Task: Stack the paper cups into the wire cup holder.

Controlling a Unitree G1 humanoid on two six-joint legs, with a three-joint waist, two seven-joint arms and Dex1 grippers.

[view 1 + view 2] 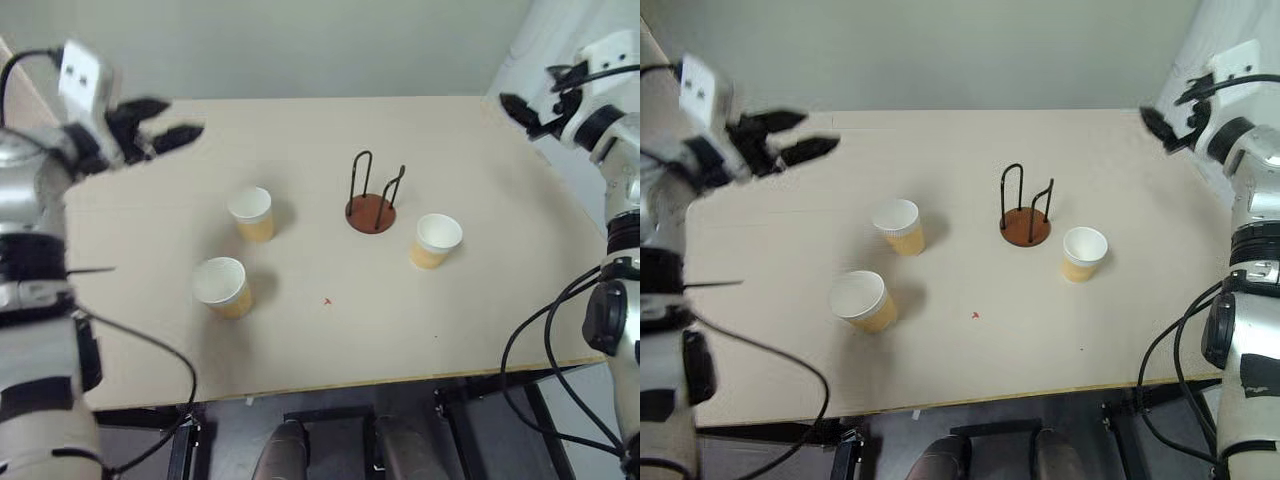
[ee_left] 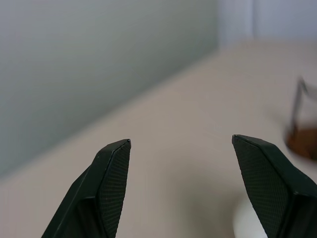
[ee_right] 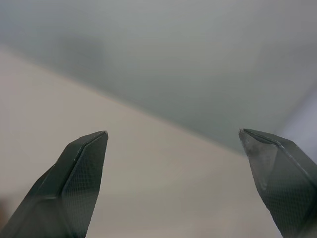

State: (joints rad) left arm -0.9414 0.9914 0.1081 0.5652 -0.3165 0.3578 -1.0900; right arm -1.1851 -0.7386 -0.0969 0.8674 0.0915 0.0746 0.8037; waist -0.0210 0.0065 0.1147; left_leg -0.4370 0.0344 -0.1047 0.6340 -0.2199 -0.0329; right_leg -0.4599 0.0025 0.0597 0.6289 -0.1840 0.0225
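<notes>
From my remote seat, a pale beige table (image 1: 480, 300) carries three paper cups and a wire cup holder (image 1: 371, 203). Two cups (image 1: 251, 213) (image 1: 221, 286) stand apart on the left; the third cup (image 1: 435, 240) sits just right of the holder. A tiny red speck (image 1: 327, 300) marks the middle.

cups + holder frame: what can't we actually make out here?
- Wire cup holder: the left wrist view cuts it off at the frame edge and blurs it; only the eye views show it clearly enough to count the two thin wire loops.
- Three paper cups: the insides are too small to check for contents.
- Right gripper: small at the eye view's edge, over the table.
</notes>
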